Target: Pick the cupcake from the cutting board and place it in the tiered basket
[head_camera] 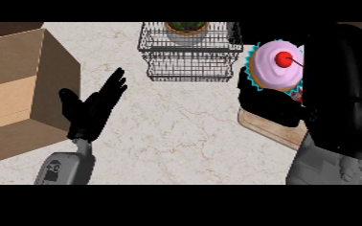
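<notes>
A cupcake (277, 70) with pink frosting, a red cherry and a teal wrapper shows at the right, lifted above the wooden cutting board (265, 126). My right hand (272, 103) is curled round its lower part, with dark fingers under and beside it. The black wire tiered basket (189, 52) stands at the top centre, to the left of the cupcake. A potted plant (186, 28) sits in its upper tier. My left hand (96, 103) rests open over the counter at the left, fingers straight and pointing up.
An open cardboard box (28, 81) takes up the left edge. The marble counter (176, 124) spreads between the hands. My right forearm (332, 100) fills the far right and hides part of the board.
</notes>
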Motion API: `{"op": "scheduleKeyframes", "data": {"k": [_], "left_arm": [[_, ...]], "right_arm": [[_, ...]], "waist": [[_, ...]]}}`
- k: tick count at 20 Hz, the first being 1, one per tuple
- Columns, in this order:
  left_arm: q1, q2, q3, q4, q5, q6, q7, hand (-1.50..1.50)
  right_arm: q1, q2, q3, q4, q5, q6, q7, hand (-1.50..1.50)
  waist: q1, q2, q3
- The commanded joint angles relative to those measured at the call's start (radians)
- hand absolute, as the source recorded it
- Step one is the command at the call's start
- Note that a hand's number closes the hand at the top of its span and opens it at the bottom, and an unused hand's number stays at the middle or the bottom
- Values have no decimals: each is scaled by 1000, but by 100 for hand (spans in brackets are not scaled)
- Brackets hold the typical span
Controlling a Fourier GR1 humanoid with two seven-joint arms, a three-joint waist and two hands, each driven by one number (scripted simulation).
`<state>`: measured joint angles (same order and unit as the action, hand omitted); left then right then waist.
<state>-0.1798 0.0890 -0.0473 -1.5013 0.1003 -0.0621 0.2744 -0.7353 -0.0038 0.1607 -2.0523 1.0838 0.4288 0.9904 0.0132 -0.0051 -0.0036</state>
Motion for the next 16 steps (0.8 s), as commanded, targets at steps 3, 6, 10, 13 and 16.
{"op": "scheduleKeyframes", "data": {"k": [3, 6, 10, 13, 16], "left_arm": [[3, 26, 21, 19, 12, -40, -47, 0], [12, -21, -17, 15, -18, 0, -41, 0], [-7, -21, -23, -16, -18, 6, 6, 0], [-3, -12, -10, 9, -21, -7, -27, 0], [14, -24, -13, 27, -24, -10, -64, 0]], "right_arm": [[-264, 4, -60, 274, -67, -69, 176, 150], [-390, 4, -179, 465, -63, -128, 119, 150], [-432, 3, -197, 672, -22, -311, 26, 150], [-439, -3, -231, 818, -47, -392, -100, 150], [-499, 4, -235, 949, -85, -490, -113, 150]], "waist": [[10, 7, 2], [21, 10, 2], [22, 13, 3], [13, 13, 3], [16, 13, 3]]}}
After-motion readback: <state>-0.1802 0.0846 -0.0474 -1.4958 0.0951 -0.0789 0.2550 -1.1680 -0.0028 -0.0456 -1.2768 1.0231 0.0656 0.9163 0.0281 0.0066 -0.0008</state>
